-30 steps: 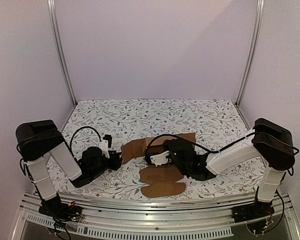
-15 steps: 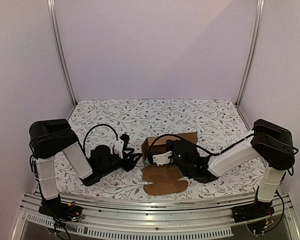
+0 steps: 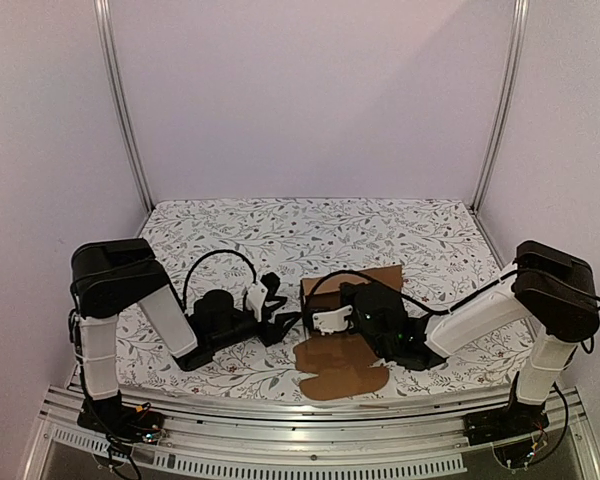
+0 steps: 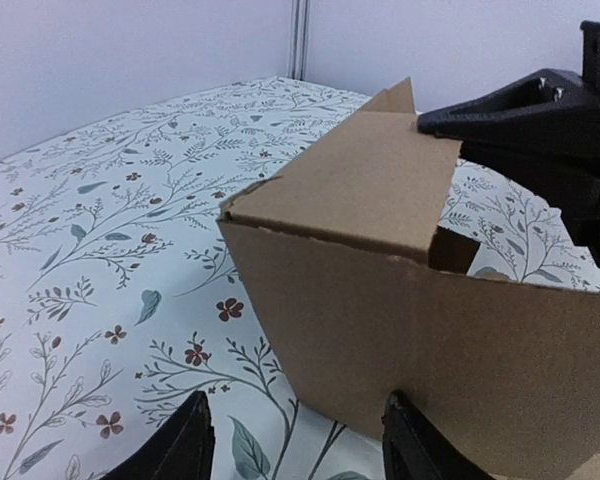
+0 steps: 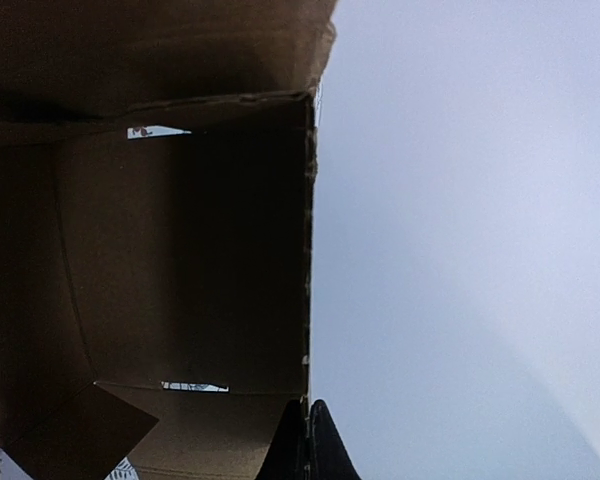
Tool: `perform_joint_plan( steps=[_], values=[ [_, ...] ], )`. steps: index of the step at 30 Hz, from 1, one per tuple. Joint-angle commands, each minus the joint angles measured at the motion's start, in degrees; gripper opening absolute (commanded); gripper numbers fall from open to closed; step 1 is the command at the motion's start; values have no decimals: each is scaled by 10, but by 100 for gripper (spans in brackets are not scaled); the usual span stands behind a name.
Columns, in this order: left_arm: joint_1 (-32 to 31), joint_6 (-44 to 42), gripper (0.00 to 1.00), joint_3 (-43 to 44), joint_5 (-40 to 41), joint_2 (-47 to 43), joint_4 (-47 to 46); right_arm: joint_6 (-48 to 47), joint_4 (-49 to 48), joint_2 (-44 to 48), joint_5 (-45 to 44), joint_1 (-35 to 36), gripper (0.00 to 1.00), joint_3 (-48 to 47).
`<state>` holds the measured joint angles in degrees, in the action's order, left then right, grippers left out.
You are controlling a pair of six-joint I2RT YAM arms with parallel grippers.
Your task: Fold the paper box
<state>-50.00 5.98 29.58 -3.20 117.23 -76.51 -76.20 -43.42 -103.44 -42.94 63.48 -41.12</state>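
We count one paper box (image 3: 342, 368) on one floral counter (image 3: 280, 230) and two pincers: left pincer (image 4: 300, 445) spread apart at a wall, right pincer (image 5: 308, 440) clamped on its edge.

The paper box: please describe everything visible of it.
The paper box is plain brown cardboard, half folded: walls stand around an open hollow, one flap leans over the top, another lies flat on the flowered table. The shut right end effector pinches a wall edge; the open left end effector faces a corner.

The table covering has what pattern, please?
The covering is white with leafy vines and red flowers; clearest from the left wrist.
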Motion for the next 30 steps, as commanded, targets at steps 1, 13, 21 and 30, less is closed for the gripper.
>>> perform_joint_plan(
  steps=[1,13,21,30],
  values=[
    [-13,-20,58,-51,-4,-17,-70,27,36,33,8,9,0,5],
    [-21,23,60,-86,7,-54,-108,82,137,57,7,10,0,-28],
    [-21,67,67,-85,44,-90,-101,148,245,65,10,10,0,-74],
    [-32,74,68,-31,-9,-44,-85,184,304,68,13,10,0,-99]
  ],
)
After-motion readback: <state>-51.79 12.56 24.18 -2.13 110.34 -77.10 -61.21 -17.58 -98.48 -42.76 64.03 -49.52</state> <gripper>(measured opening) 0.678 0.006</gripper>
